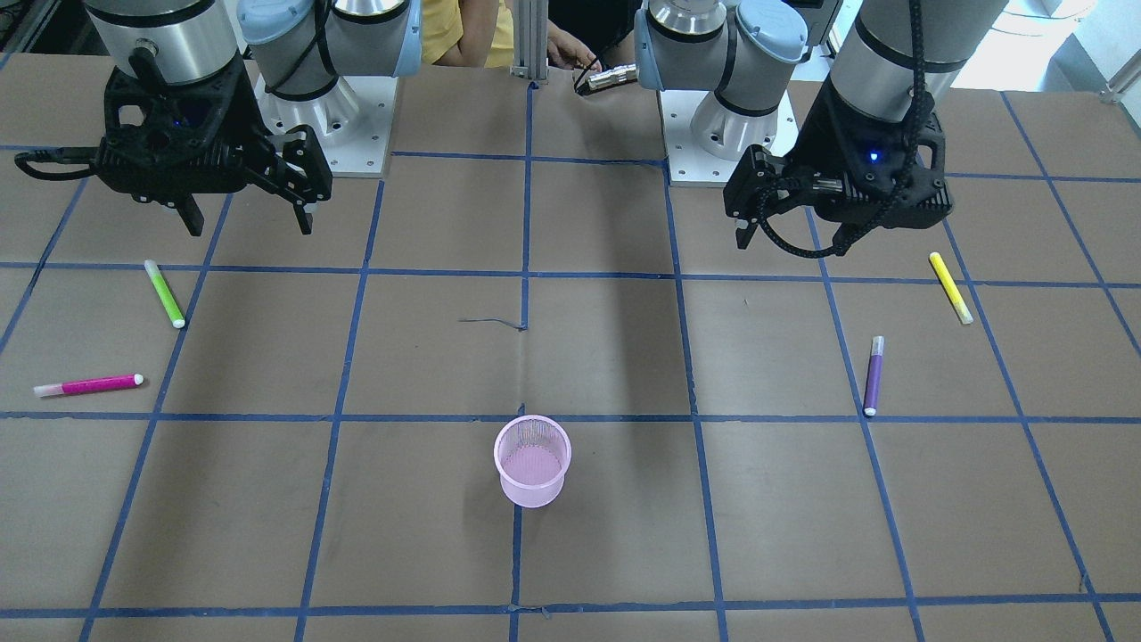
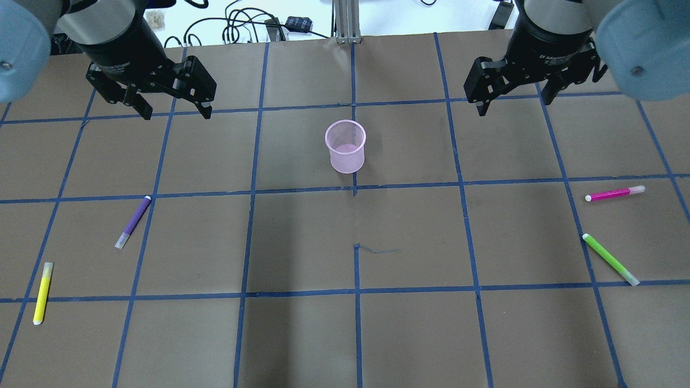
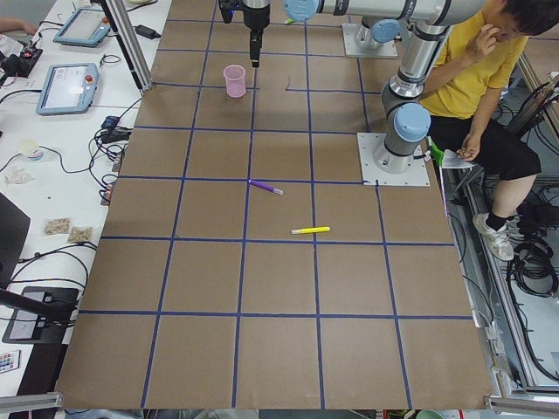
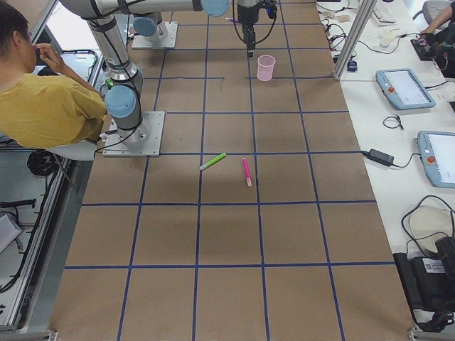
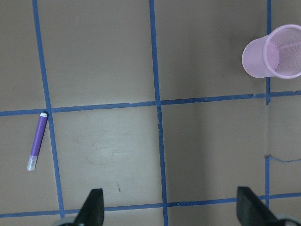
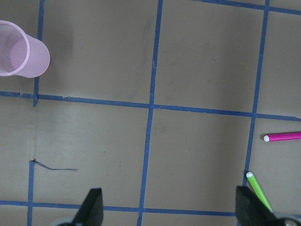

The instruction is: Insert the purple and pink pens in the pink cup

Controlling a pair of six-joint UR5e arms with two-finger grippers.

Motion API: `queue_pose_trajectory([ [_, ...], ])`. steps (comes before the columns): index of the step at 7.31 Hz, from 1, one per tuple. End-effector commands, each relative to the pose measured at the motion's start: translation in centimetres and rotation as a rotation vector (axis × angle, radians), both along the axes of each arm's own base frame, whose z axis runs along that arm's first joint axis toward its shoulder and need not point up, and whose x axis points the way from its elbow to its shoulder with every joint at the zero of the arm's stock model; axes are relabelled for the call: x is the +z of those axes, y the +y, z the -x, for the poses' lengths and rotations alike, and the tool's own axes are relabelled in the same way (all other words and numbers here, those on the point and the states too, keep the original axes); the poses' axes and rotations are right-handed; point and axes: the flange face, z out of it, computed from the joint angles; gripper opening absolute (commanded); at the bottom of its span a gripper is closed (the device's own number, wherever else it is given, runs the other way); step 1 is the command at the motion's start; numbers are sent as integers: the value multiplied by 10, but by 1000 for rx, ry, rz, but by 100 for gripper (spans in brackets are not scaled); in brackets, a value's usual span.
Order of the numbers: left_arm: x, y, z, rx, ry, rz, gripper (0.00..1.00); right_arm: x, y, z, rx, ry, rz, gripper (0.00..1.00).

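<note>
Hovering: left gripper (image 2: 177, 113), right gripper (image 2: 512, 105), fingers spread empty.
Pens: purple pen (image 2: 133, 222), pink pen (image 2: 614, 193) are lying on desk (image 2: 302, 242), apart from pink cup (image 2: 345, 146).
Risk: nearby green pen (image 2: 610, 259) inviting mis-grab.

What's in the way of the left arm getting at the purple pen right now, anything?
Probably nothing, so likely yes: the purple pen lies alone on bare table on that arm's side, and the left gripper hangs open and empty above the table.
</note>
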Motion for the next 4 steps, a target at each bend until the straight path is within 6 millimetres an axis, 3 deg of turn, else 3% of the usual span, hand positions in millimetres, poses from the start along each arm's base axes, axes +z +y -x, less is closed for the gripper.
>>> queue_pose_trajectory([
  [1,-7,-1,1,14,2,-14,100,0,-2,8,17,6,8,100],
  [2,-11,-2,3,20,3,-22,100,-1,-6,24,84,18,-1,100],
  [3,-8,-1,2,22,3,-14,100,1,-10,60,159,52,-19,100],
  [4,-7,-1,2,22,3,-14,100,-2,-14,108,230,76,-48,100],
])
